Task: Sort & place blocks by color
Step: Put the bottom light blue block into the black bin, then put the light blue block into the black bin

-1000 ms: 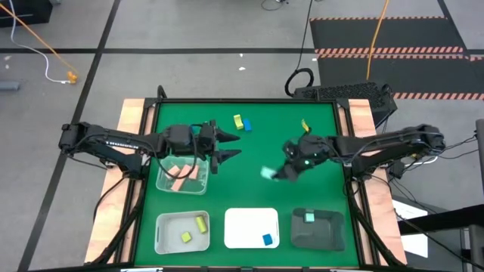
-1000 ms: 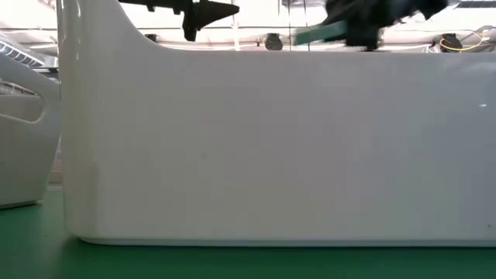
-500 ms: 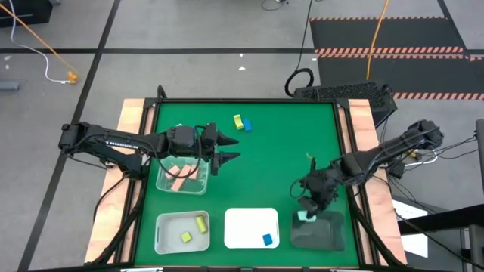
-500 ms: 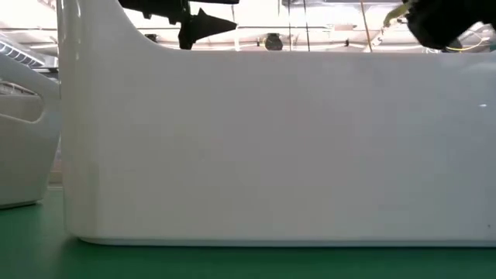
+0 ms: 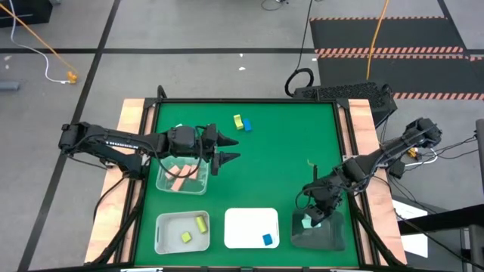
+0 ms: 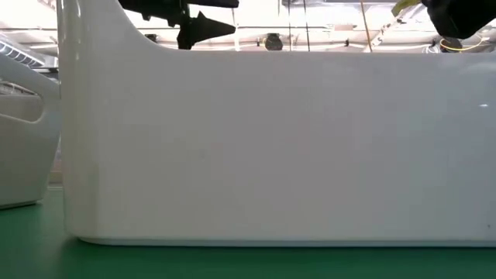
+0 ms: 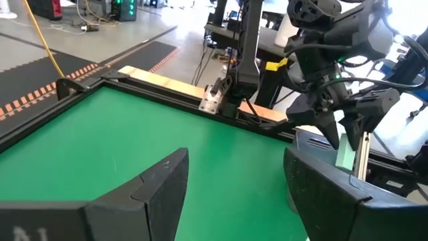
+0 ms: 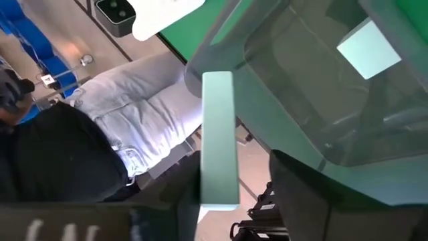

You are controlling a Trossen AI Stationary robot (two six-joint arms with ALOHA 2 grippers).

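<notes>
My right gripper [image 5: 311, 217] hangs over the dark tray [image 5: 333, 236] at the table's near right, opening to let go of a pale mint bar [image 8: 219, 127]. A mint cube [image 8: 370, 48] lies on that tray's floor. My left gripper [image 5: 228, 147] hovers open by the far right corner of the clear tray [image 5: 163, 183], which holds salmon-pink bars [image 5: 178, 178]. The near-left tray holds two yellow-green blocks [image 5: 200, 223]. A blue block [image 5: 267, 239] lies in the white tray [image 5: 246, 219]. One yellow-green block [image 5: 237, 120] and one blue block [image 5: 246, 125] rest on the mat. The mint bar lies at one end [image 8: 219, 191] against one finger of my right gripper, with a gap to the other. The fingers come from above, pointing down, and lie along the bar. The bar sticks out past the fingertips [image 7: 346, 154], lifted clear above the dark tray.
The green mat's middle [image 5: 265, 174] lies bare between the arms. A white tray wall [image 6: 271, 147] fills the low view. A person in light jeans [image 8: 147, 100] sits just past the table's near right edge.
My right gripper has carried the mint bar from the middle of the table toward the near right edge and come down over the dark tray, and is now opening.
</notes>
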